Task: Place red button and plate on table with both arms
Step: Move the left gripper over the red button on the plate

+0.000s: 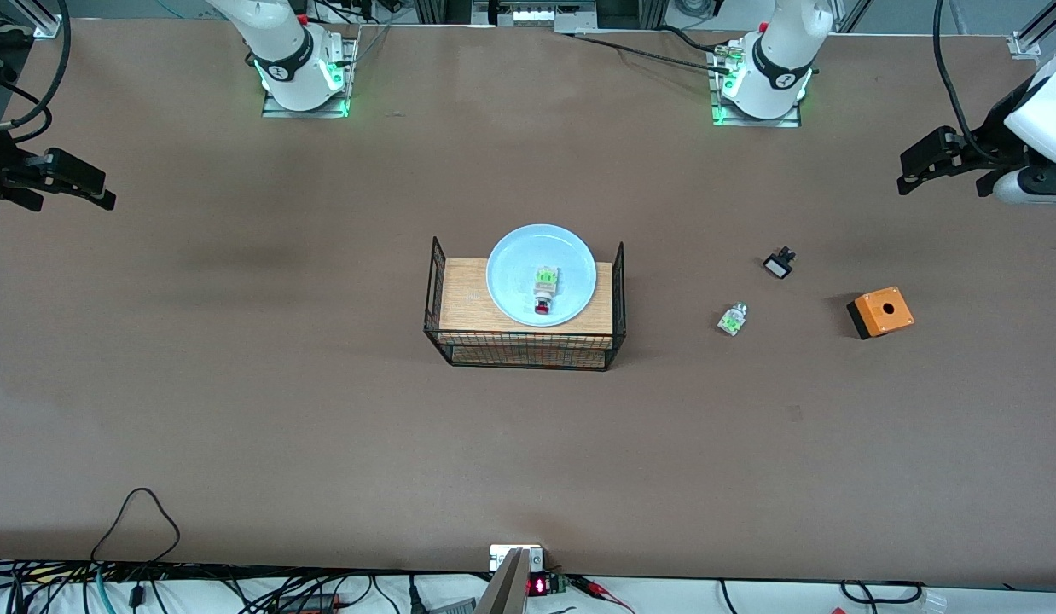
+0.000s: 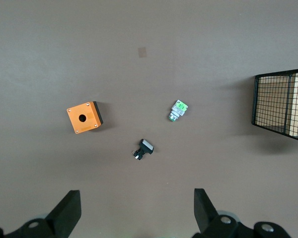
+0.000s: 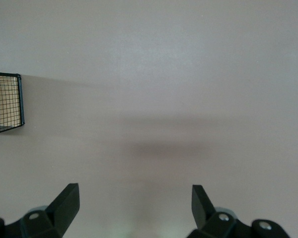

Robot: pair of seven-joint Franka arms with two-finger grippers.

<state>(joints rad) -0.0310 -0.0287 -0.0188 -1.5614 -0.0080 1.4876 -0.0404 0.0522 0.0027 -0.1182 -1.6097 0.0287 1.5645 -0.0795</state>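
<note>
The light-blue plate (image 1: 511,264) sits on the wood-topped black wire stand (image 1: 464,294) in the middle of the brown table (image 1: 323,409). The red button (image 1: 544,292) lies in the plate, red cap toward the front camera, green block away from it. My left gripper (image 1: 908,170) is open and empty, up over the left arm's end of the table; in its wrist view (image 2: 136,208) the fingers stand wide apart. My right gripper (image 1: 101,189) is open and empty over the right arm's end of the table, and shows the same in its wrist view (image 3: 134,203).
Between the stand and the left gripper lie a green-and-clear part (image 1: 733,319) (image 2: 178,110), a small black-and-white part (image 1: 779,263) (image 2: 144,148) and an orange box with a hole (image 1: 880,312) (image 2: 84,117). The stand's wire side shows in both wrist views (image 2: 283,104) (image 3: 5,101).
</note>
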